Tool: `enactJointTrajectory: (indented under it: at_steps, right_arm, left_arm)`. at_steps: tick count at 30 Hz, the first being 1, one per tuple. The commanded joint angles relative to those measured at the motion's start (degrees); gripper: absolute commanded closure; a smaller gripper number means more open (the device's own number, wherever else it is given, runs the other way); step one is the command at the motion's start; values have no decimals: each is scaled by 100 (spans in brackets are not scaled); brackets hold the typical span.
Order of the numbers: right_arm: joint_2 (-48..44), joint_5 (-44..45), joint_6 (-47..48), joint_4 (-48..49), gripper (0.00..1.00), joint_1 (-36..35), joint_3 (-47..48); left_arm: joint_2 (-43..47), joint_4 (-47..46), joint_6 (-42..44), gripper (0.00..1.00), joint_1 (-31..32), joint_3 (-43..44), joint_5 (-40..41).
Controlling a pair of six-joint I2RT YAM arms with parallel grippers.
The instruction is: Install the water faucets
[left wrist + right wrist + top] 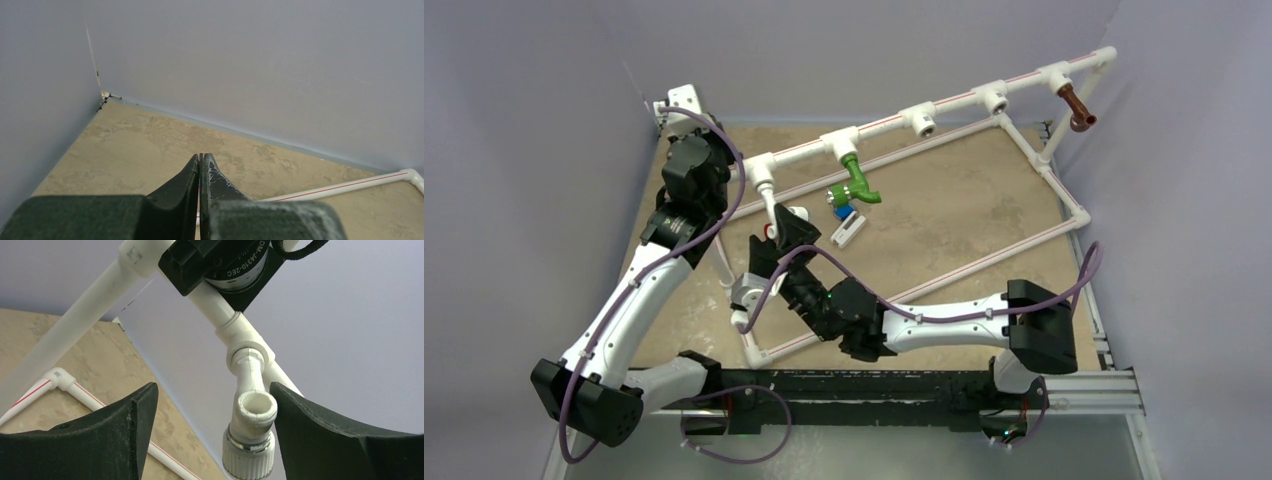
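Observation:
The white faucet (252, 410) hangs from a tee (245, 342) of the pipe frame, its open spout mouth toward the right wrist camera and its ribbed knob (248, 457) at the bottom. My right gripper (212, 390) is open around it. The right finger (320, 430) is right beside the faucet and the left finger (125, 430) is well apart. In the top view the right gripper (782, 225) is below the white faucet (769, 200). The green faucet (856, 180) and the brown faucet (1078, 108) hang from other tees. My left gripper (200, 159) is shut and empty, pointing at the rear left corner.
The white pipe frame (984, 255) lies on the tan table, with its raised rail (954, 103) running to the rear right. A small blue-and-white block (844, 212) and a white piece (848, 230) lie under the green faucet. Grey walls close the back and sides.

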State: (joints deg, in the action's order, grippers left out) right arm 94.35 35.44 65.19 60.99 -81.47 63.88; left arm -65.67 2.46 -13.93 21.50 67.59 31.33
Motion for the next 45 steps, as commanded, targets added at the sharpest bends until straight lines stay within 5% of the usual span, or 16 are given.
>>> enactJointTrajectory:
  at_steps: [1, 10, 16, 28, 39, 45]
  right_arm:
    - [29, 175, 331, 446, 20, 13, 443]
    - [146, 401, 191, 373, 58, 171, 638]
    - [129, 583, -291, 275, 100, 291, 631]
    - [99, 1060, -3480, 984, 100, 308, 455]
    - [88, 1053, -3155, 1074, 100, 193, 403]
    - [-125, 1104, -2899, 925, 50, -20, 380]
  left_arm:
    - [-354, 1239, 31, 100, 34, -361, -377]
    - [-359, 1248, 44, 100, 37, -352, -417]
    - [-359, 1252, 44, 100, 39, -343, -420]
    - [-363, 1263, 49, 100, 34, -343, -408]
    - [-372, 1283, 49, 100, 26, -317, -421]
    - [-391, 1288, 40, 100, 21, -317, -431]
